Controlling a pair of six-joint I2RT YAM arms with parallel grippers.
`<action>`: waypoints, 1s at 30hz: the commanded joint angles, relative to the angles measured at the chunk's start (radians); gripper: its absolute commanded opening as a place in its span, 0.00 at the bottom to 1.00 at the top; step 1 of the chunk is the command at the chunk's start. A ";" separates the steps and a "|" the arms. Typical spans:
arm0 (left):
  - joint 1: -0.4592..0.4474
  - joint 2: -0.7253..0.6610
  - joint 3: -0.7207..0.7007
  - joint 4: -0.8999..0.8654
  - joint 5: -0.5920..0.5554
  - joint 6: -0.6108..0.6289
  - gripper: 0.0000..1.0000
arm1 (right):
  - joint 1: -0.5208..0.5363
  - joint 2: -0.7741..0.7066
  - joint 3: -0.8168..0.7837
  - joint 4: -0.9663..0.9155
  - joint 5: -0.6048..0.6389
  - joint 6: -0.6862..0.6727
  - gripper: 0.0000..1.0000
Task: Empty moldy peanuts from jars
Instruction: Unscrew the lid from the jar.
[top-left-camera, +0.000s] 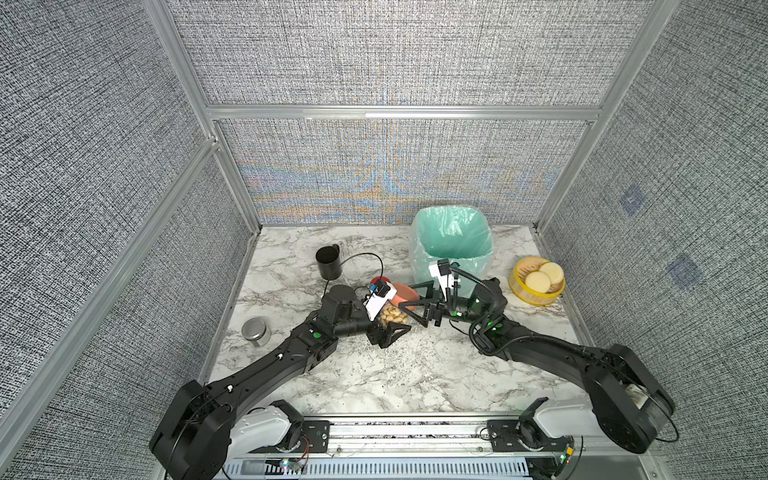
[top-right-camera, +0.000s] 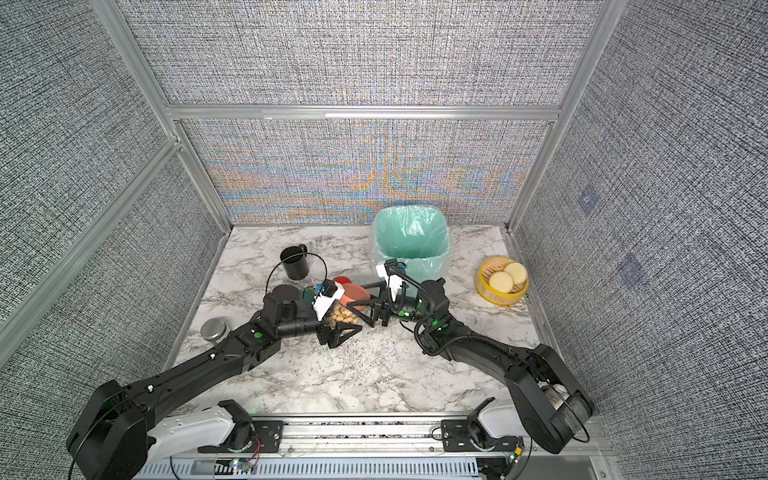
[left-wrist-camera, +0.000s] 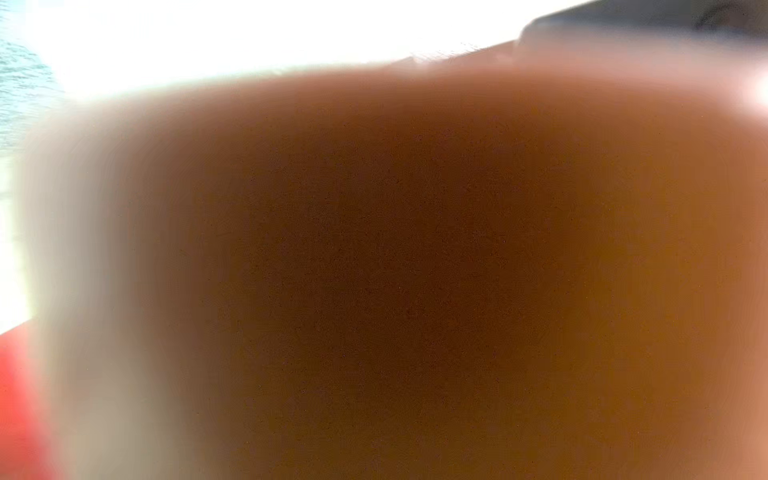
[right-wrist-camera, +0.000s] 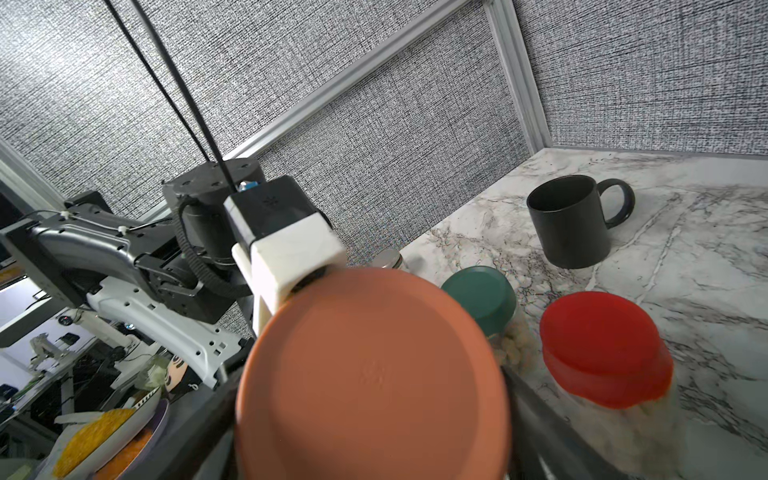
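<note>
Terracotta plastic fills the lower middle of the right wrist view: the terracotta lid (right-wrist-camera: 374, 374) caps the held jar (top-right-camera: 337, 316), which is tilted, lid up, above the table (top-left-camera: 374, 374). It sits on the robot's side of the green-lined bin (top-left-camera: 417, 257), off the bin's left corner and not over its mouth. The left gripper (top-left-camera: 397, 326) pinches the clear body, with the moldy peanuts (top-left-camera: 392, 319) heaped toward the bottom. The right gripper (top-left-camera: 411, 298) faces it with jaws spread either side of the lid; whether they press on its rim I cannot tell.

The main risk, as I judge it, is the lid coming off where the jar is now. Tilted and short of the bin, it could spill nuts onto the marble rather than into the liner. A twist from the right side could also spin the smooth body inside the left pinch, or lever it loose. An off-centre bite on the lid may slip off the rim.

The red-lidded jar (right-wrist-camera: 602, 345) and green-lidded jar (right-wrist-camera: 482, 295) stand left of the bin, just behind the held one. A wide swing could topple them. The left wrist view shows only a brown blur, so it offers no check.
</note>
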 joint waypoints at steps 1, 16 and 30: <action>0.010 0.002 0.015 0.087 0.059 -0.008 0.00 | -0.018 0.008 -0.001 0.051 -0.154 -0.033 0.87; 0.015 0.015 0.019 0.097 0.096 0.005 0.00 | -0.080 -0.003 0.027 0.052 -0.185 -0.136 0.98; 0.020 -0.005 -0.006 0.143 -0.054 0.009 0.00 | -0.033 -0.074 -0.091 0.211 0.123 0.288 0.98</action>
